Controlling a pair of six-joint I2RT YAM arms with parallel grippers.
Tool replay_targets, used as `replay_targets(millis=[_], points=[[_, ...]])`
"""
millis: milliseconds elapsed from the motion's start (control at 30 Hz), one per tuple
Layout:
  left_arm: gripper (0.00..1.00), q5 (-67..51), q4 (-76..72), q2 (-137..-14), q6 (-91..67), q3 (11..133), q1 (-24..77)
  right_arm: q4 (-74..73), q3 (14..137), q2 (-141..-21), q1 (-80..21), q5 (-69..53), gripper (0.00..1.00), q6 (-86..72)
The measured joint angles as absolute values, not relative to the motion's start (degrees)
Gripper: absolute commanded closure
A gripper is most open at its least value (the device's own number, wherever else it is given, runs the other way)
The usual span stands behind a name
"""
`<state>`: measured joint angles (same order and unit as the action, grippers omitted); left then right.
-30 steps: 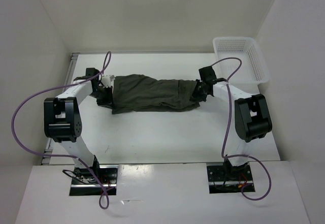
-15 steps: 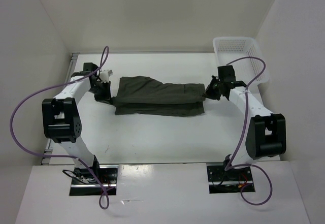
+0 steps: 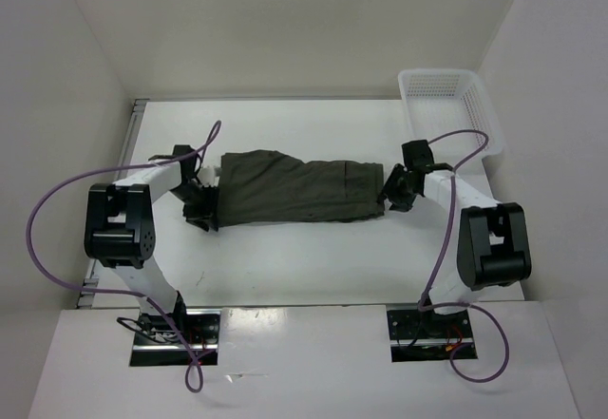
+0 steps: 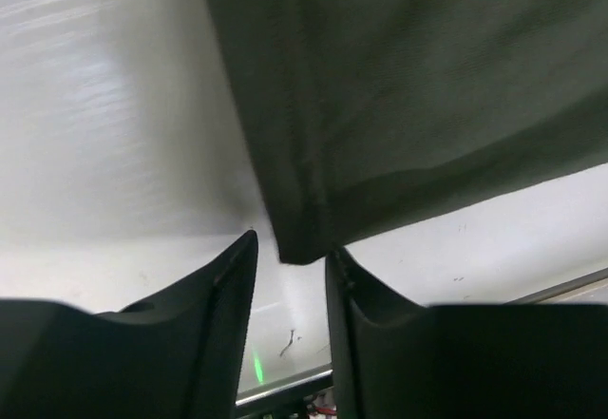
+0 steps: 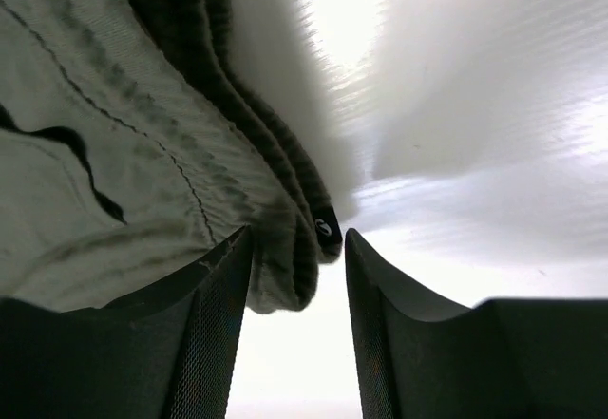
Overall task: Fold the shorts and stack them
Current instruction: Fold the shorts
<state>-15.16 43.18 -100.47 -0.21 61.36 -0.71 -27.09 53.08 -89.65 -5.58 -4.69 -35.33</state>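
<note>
Since half a second ago both grippers have let go of the cloth. The left gripper [image 3: 198, 212] has come nearer along the table [image 3: 304, 257] from farther up the left end to the near-left corner of the shorts [image 3: 294, 189]. The right gripper [image 3: 391, 194] has slid nearer, up against their right end. The raised upper layer of the shorts has come down to the near edge.

They lie flat in the middle of the table as a long band running left to right, layers showing along the near edge. The white basket [image 3: 484, 124] stands at the far right, well apart from them.

In the left wrist view the left gripper [image 4: 292, 244] has its jaws parted, and a hem corner of the shorts [image 4: 399, 105] dips into the gap without being pinched. In the right wrist view the right gripper [image 5: 298, 234] is likewise parted, with the ribbed waistband edge of the shorts [image 5: 114, 153] sitting in its mouth but not clamped.

As I judge it, one lengthwise fold is done and the task is about halfway. What is left seems to be taking hold of both ends, folding the band across itself into a compact bundle, and setting it down where the stack belongs. The frames do not show where that place is.
</note>
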Motion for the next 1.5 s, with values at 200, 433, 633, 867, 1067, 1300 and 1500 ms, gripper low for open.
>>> replay_targets(millis=[200, 433, 633, 867, 1067, 1300, 1500], points=[[0.56, -13.8, 48.7, -100.4, -0.2, 69.0, -3.6, -31.2, 55.1, -82.1, -5.5, -1.2, 0.62, -34.9], [0.54, -13.1, 46.2, -99.2, -0.2, 80.8, -3.9, -30.8, 63.0, -80.9, -16.4, 4.3, 0.80, -34.9], [0.54, -12.7, 42.4, -100.2, -0.2, 75.7, 4.8, -26.3, 60.4, -90.7, -20.9, -0.1, 0.93, -38.0], [0.54, -11.2, 40.1, -102.9, -0.3, 65.3, 7.1, -24.4, 54.0, -95.9, -19.7, -2.2, 0.98, -41.3], [0.54, -10.7, 39.4, -103.1, -0.4, 65.0, 7.1, -23.2, 54.0, -95.9, -17.7, -2.8, 0.84, -41.7], [0.53, -11.2, 42.6, -103.0, -0.3, 68.9, 7.6, -26.4, 53.5, -83.5, -17.1, 2.0, 0.48, -44.4], [0.41, -12.2, 38.7, -103.0, -0.2, 81.2, 5.8, -25.5, 48.1, -71.1, -12.7, 2.9, 0.35, -50.1]])
